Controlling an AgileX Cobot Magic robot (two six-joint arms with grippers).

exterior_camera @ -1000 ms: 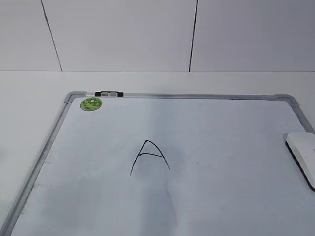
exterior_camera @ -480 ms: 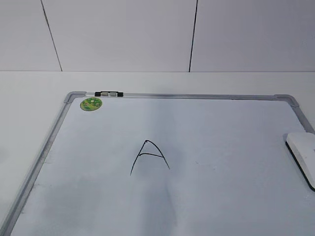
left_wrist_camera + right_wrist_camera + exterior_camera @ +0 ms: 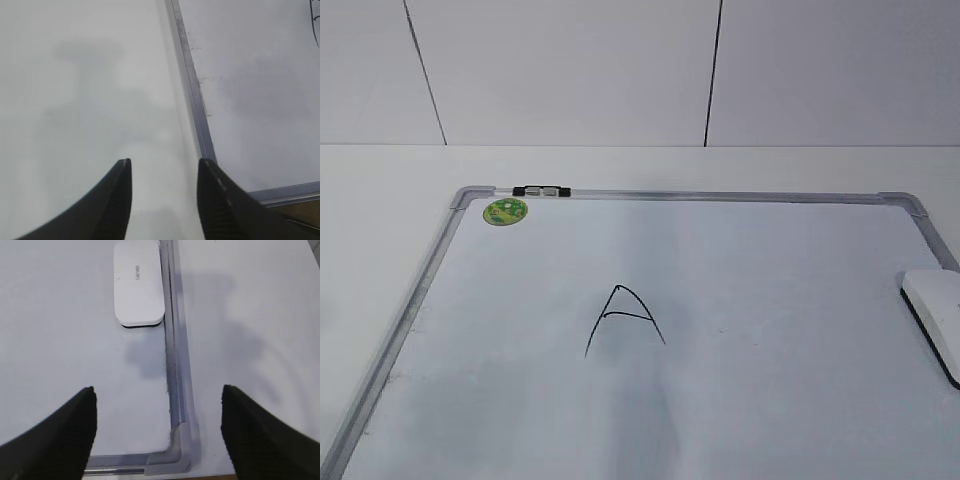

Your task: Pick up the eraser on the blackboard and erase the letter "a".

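Observation:
The blackboard [image 3: 720,196], a white board with a silver frame, lies flat on the table. The white eraser [image 3: 935,318] lies at its right edge, next to the frame. An angular capital "A" [image 3: 623,318] is drawn mid-board; no cursive "a" shows. In the right wrist view my right gripper [image 3: 158,395] is open and empty above the board's near right corner [image 3: 172,365], with the eraser [image 3: 138,282] farther ahead. My left gripper [image 3: 164,167] is open and empty over the table beside the board's left frame [image 3: 192,100]. A black stroke [image 3: 316,22] shows at that view's edge.
A round green sticker [image 3: 505,211] and a small black-and-white clip [image 3: 541,190] sit at the board's far left corner. A white tiled wall stands behind the table. The table's near edge [image 3: 300,220] shows below the board's corner.
Only the faint shadows on the near part of the board have shifted slightly. The eraser and the drawn letter lie as before.

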